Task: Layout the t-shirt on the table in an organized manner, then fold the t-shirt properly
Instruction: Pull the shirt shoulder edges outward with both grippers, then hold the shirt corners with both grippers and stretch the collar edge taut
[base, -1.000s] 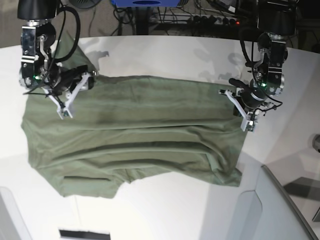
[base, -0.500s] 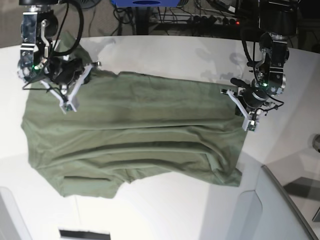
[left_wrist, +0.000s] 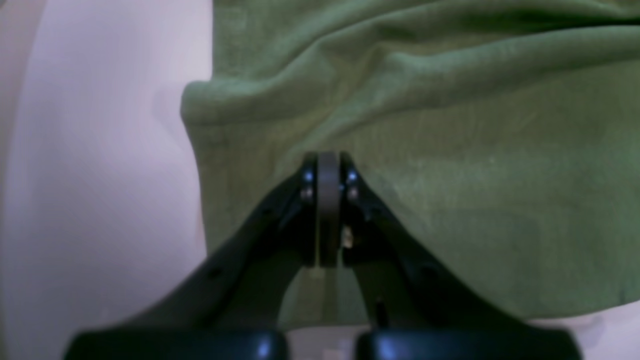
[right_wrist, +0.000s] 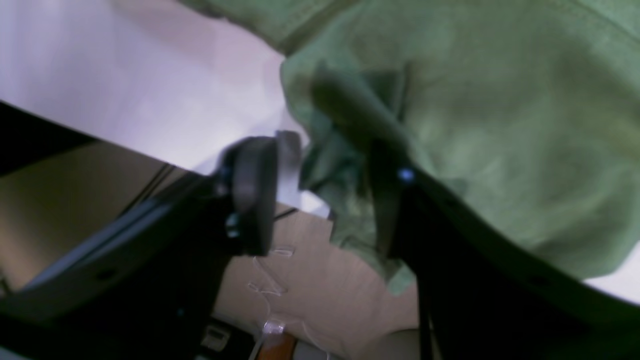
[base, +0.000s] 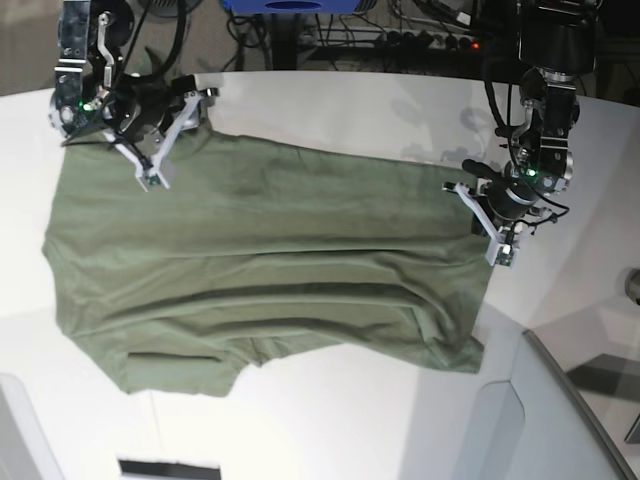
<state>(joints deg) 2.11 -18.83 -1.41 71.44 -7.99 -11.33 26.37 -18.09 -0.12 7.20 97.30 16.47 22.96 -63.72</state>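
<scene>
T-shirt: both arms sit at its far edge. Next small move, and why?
Probably open the right gripper further and move it clear: its fingers stand apart around a bunched corner of the t-shirt, which it has just let go. The left gripper is shut on the opposite edge.

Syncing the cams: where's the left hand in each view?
Base: left hand, right side, shut on the t-shirt's edge.
Left wrist: bottom centre, pads pressed together over green cloth.
Right wrist: not in it; that is the right hand, open.
Shared landmark: the t-shirt's edge against the white table.
</scene>
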